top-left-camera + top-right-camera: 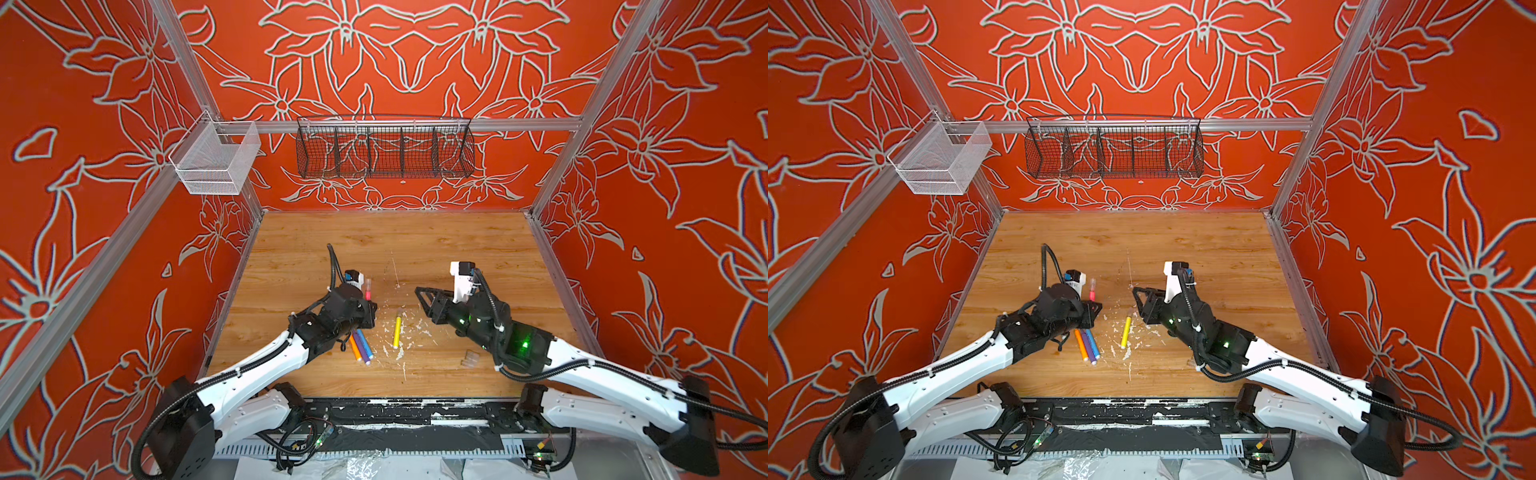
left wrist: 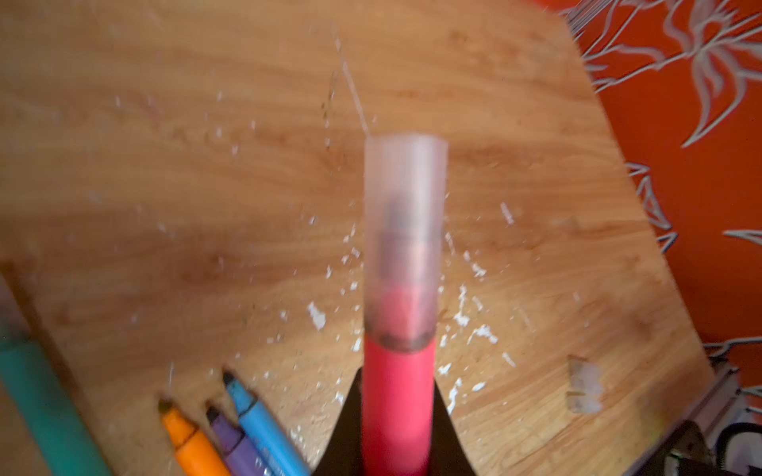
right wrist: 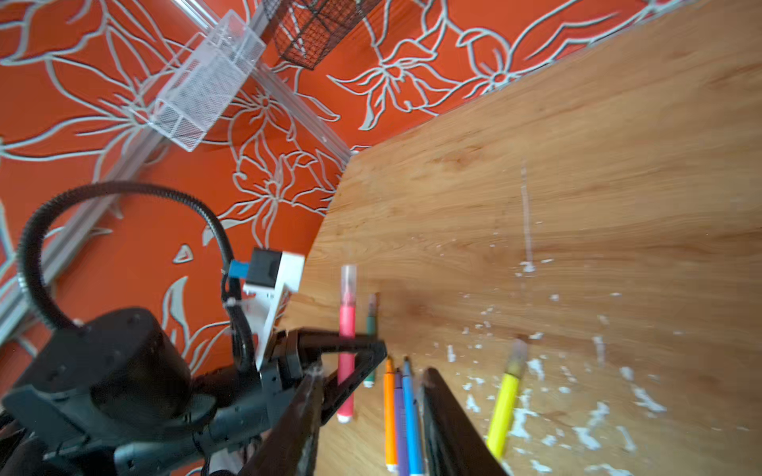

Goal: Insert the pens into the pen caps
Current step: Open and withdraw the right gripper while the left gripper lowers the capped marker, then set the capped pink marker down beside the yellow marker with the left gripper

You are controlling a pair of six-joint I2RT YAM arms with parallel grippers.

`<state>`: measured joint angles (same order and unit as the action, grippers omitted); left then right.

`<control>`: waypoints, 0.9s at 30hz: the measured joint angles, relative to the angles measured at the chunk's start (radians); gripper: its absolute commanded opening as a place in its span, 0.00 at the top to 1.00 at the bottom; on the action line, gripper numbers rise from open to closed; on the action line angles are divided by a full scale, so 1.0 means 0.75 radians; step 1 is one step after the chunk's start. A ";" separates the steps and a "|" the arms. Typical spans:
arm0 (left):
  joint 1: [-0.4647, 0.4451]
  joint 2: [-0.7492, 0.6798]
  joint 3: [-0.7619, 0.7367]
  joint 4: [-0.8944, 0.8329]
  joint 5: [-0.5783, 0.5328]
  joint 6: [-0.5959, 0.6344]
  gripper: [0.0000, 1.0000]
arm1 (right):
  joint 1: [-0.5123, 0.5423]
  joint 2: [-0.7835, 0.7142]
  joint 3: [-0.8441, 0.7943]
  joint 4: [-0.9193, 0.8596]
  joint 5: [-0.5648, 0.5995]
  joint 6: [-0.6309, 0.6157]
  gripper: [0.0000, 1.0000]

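My left gripper (image 1: 370,309) (image 2: 396,437) is shut on the pink-red pen (image 1: 368,291) (image 1: 1092,291) (image 2: 396,395) (image 3: 347,317), which stands up out of the jaws with a clear pen cap (image 2: 404,222) over its tip. My right gripper (image 1: 422,298) (image 1: 1138,297) (image 3: 371,373) hovers just right of it, open and empty. The yellow pen (image 1: 397,332) (image 1: 1126,332) (image 3: 502,412), also capped, lies between the arms. Orange (image 1: 354,348), purple (image 1: 361,348) and blue (image 1: 365,343) pens lie uncapped side by side under the left wrist. A green pen (image 3: 371,325) lies behind them.
Loose clear pen caps (image 1: 469,358) (image 2: 583,389) lie near the right forearm. White flecks (image 1: 415,328) are scattered over the wooden table (image 1: 457,241). A black wire basket (image 1: 384,147) and a white mesh basket (image 1: 216,160) hang on the walls.
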<state>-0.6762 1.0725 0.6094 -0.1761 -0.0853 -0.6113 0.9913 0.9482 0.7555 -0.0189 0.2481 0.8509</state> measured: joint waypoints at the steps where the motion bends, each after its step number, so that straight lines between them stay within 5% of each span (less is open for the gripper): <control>1: -0.025 0.026 -0.025 -0.004 -0.023 -0.030 1.00 | -0.010 0.001 0.025 -0.065 0.005 -0.016 0.58; 17: -0.192 0.550 0.129 0.046 -0.131 -0.233 0.99 | -0.077 0.001 -0.101 -0.360 0.004 -0.052 0.57; 27: -0.221 0.655 0.172 0.052 -0.119 -0.267 0.74 | -0.099 -0.084 -0.149 -0.393 0.008 -0.048 0.56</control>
<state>-0.8417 1.5635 0.7387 -0.1368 -0.1745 -0.8116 0.9173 0.8848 0.6437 -0.3134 0.2539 0.8150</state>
